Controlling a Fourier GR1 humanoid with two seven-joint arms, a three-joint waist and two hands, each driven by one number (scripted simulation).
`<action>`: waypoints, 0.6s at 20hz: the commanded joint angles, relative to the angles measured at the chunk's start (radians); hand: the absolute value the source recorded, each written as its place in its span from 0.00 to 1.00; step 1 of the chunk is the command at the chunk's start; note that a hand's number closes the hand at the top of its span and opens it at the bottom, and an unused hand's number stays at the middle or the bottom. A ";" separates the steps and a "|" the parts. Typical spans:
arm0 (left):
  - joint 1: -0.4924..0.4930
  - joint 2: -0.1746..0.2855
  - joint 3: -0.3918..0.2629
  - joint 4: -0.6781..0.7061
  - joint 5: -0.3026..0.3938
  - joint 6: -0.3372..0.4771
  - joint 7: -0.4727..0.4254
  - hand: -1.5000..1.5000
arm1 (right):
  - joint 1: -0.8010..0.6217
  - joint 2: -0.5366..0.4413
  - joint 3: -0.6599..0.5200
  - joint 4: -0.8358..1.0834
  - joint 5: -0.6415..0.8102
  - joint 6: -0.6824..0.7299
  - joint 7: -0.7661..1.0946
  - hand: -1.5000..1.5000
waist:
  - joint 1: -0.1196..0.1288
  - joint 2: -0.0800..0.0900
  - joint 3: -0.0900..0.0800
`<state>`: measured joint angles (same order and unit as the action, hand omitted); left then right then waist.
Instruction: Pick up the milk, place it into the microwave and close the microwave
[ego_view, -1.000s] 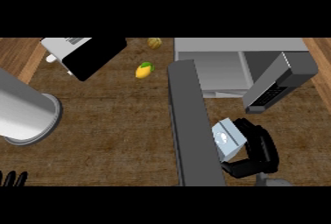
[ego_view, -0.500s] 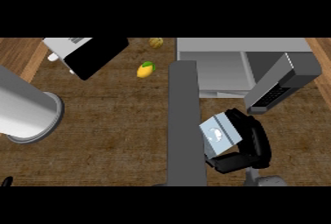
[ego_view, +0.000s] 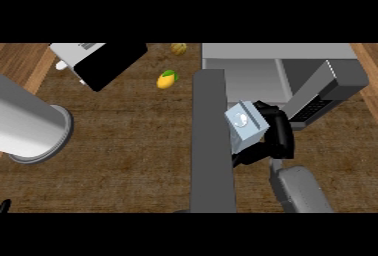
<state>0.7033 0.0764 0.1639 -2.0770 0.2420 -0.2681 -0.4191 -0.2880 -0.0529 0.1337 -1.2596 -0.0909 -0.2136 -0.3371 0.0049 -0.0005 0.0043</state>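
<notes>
The milk (ego_view: 244, 121), a pale blue-grey carton, is held in front of the microwave's (ego_view: 251, 75) open cavity at the upper right. My right hand (ego_view: 278, 135) is shut on the carton, black fingers curled round its right side and under it. The grey forearm (ego_view: 299, 190) comes up from the lower edge. The microwave's door (ego_view: 211, 145) stands open as a long grey slab just left of the milk, running down the middle of the view. Only a black sliver of my left hand (ego_view: 4, 206) shows at the lower left edge.
A large grey cylinder (ego_view: 29, 127) lies at the left. A black and white appliance (ego_view: 100, 60) sits at the top left. A yellow-green fruit (ego_view: 167, 79) and a smaller yellowish item (ego_view: 178, 48) lie on the wooden counter (ego_view: 125, 150) left of the microwave.
My right hand has carried the milk up the view, closer to the microwave's opening. My left hand has slid down, nearly out of view.
</notes>
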 joint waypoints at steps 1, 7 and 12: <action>0.007 0.016 0.036 0.002 0.040 -0.036 0.006 0.00 | -0.152 0.050 -0.024 0.147 0.000 -0.136 0.047 1.00 | 0.018 0.003 -0.004; -0.037 0.006 0.025 0.009 0.006 -0.027 0.031 0.00 | -0.334 -0.032 -0.219 0.538 -0.051 0.024 -0.149 1.00 | 0.028 0.010 -0.003; -0.073 0.031 0.071 0.091 0.038 -0.062 0.025 0.00 | -0.433 -0.018 -0.256 0.769 -0.025 0.027 -0.337 1.00 | 0.038 0.015 -0.003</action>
<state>0.6581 0.0881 0.2064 -2.0470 0.2610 -0.3035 -0.3866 -0.6460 -0.0722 -0.0790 -0.6659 -0.1231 -0.1930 -0.5472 0.0307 0.0072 0.0019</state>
